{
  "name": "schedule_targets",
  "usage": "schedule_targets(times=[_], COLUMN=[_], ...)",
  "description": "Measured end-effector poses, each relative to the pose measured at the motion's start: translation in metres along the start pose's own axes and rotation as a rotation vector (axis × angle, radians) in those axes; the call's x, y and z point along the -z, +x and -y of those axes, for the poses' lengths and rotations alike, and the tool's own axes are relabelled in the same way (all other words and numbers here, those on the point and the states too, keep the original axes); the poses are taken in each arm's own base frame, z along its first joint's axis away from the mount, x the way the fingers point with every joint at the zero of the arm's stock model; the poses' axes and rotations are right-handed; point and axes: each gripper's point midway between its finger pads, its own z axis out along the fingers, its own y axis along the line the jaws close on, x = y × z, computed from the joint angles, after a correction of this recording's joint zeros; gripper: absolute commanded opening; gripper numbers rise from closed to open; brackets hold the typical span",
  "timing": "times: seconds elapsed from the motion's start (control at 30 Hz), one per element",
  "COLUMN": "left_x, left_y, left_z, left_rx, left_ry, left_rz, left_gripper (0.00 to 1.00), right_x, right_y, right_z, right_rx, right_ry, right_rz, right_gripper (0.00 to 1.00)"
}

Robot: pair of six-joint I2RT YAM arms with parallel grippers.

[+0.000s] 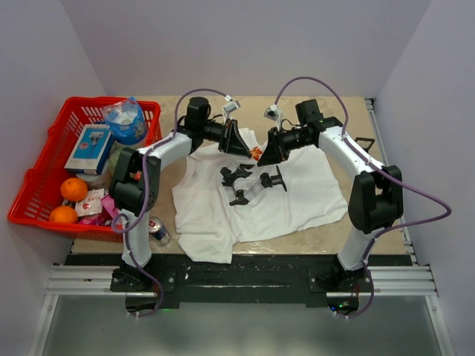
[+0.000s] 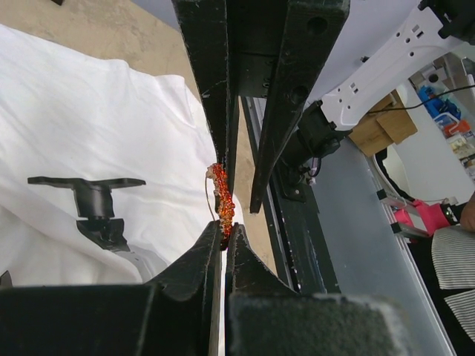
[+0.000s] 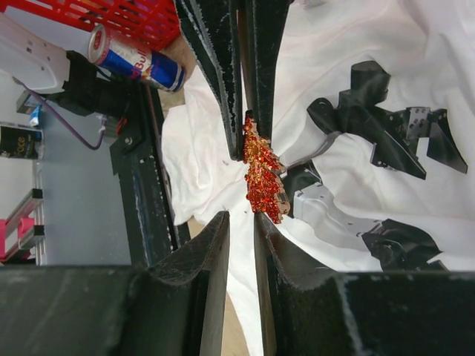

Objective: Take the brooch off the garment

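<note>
The brooch [image 3: 263,176] is being clenched at one end between the tips of the left pincer [image 2: 224,236], at the far edge of the shirt [image 1: 297,200], which is lying spread on the tabletop [image 1: 345,111]. The right pincer [image 3: 239,219] is being held narrowly parted just beside the brooch's other end, with nothing gripped. The brooch is already free of the cloth, though white fabric is being shown right behind it in both wrist views. By judgement, the task is being carried through its middle. The grasp is made, while handing over to the right pincer and setting down are being left to do.
</note>
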Motion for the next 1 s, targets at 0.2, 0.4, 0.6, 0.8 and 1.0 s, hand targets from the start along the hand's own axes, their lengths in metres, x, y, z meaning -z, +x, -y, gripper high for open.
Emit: schedule_targets(times=[0.2,0.4,0.6,0.8,1.0], left_x=[0.001,0.001,0.000,0.001,0.001], left_y=[0.000,-0.001,-0.004,-0.006,-0.007], left_z=[0.003,0.009,0.014,0.015,0.015], left_rx=[0.024,0.021,0.008,-0.014,-0.022], left_ry=[0.020,0.042,0.059,0.062,0.063], left_rz=[0.012,0.014,0.012,0.013,0.014], left_gripper=[0.00,0.00,0.00,0.00,0.00], right_x=[0.001,0.001,0.002,0.002,0.003], right_y=[-0.002,-0.007,-0.016,-0.018,-0.018], right_z=[-0.004,-0.002,-0.001,-0.005,-0.007], right_rx=[-0.002,0.008,0.016,-0.006,-0.010], right_ry=[-0.023,-0.015,-0.005,-0.030,-0.053], right_rz=[0.009,0.021,0.041,0.049,0.054], right_gripper=[0.32,0.29,0.24,0.08,0.00])
